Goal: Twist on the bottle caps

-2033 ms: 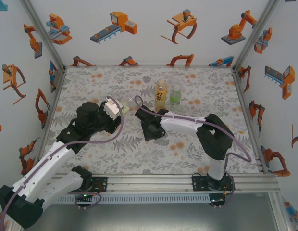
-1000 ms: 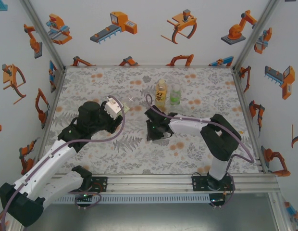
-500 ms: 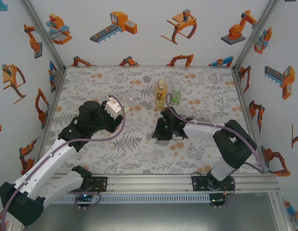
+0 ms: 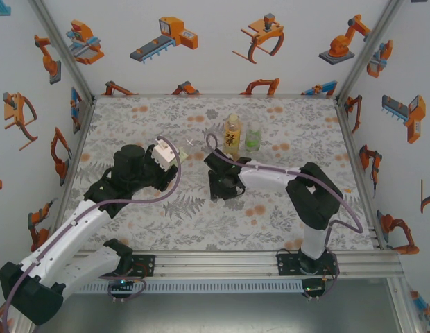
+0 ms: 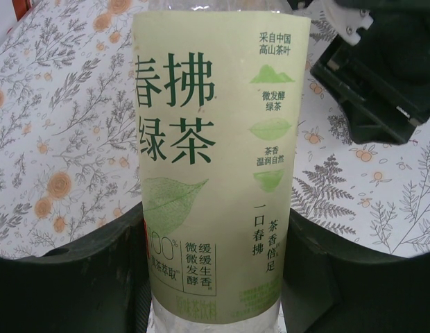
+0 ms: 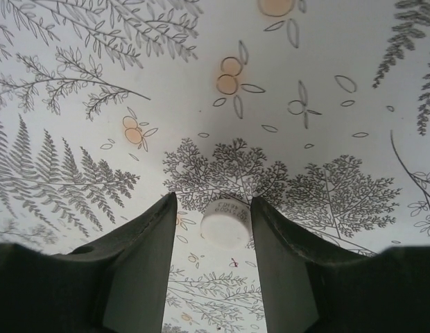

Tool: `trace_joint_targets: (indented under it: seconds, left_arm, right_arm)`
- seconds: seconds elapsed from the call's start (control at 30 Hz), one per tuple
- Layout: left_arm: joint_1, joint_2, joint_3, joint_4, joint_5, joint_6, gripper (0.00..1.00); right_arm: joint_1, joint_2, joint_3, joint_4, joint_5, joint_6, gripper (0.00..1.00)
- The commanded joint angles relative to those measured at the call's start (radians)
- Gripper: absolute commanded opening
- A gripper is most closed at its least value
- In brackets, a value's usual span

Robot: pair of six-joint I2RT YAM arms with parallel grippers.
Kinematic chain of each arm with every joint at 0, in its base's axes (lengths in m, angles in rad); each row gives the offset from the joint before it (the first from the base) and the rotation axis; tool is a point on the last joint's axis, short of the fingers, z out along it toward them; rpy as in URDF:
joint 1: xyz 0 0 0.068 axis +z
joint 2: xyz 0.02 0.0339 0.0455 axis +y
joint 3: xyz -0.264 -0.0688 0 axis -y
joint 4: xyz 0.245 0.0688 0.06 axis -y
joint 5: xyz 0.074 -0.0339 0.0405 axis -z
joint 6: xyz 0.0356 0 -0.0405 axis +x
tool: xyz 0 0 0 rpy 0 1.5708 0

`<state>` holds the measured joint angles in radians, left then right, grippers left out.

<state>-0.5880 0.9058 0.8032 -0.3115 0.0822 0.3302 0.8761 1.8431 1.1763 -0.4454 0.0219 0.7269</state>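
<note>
From where I stood, the left gripper (image 5: 216, 236) was pinching a clear plastic bottle with a pale label printed in green (image 5: 215, 139), its dark fingers pressed to either side of the lower body. It held the bottle off the flower-patterned table (image 4: 305, 139), I supposed so the neck stayed steady for a cap to be turned onto it.

The right gripper (image 6: 213, 208) was down at the tabletop near the middle. Its jaws were spread a little around a small white round plastic cap (image 6: 225, 223) lying on the surface. The cap sat close against one finger with a gap at the other, so it was framed, not gripped.

A yellow-orange drink bottle (image 4: 231, 134) and a clear bottle with a green label (image 4: 252, 139) stood side by side behind, out of the way.
</note>
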Motion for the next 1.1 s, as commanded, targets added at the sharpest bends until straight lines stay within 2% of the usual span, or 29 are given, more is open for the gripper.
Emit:
trace_joint_targets:
  seconds: [0.0,0.7,0.9,1.07]
  left_arm:
    - [0.004,0.006,0.034,0.0,0.031,0.02,0.13]
    - [0.004,0.025,0.043,-0.011,0.037,0.015,0.14]
    - [0.004,0.029,0.043,-0.006,0.045,0.015,0.13]
    - [0.004,0.031,0.04,-0.003,0.089,0.014,0.13]
  right_arm:
    - [0.034,0.03,0.037,-0.139,0.078,-0.047,0.46]
    - [0.067,0.053,0.046,-0.113,0.068,-0.043,0.39]
    - [0.067,0.043,0.04,-0.112,0.06,-0.041,0.32]
    - [0.067,-0.024,0.019,-0.106,0.075,-0.053,0.27]
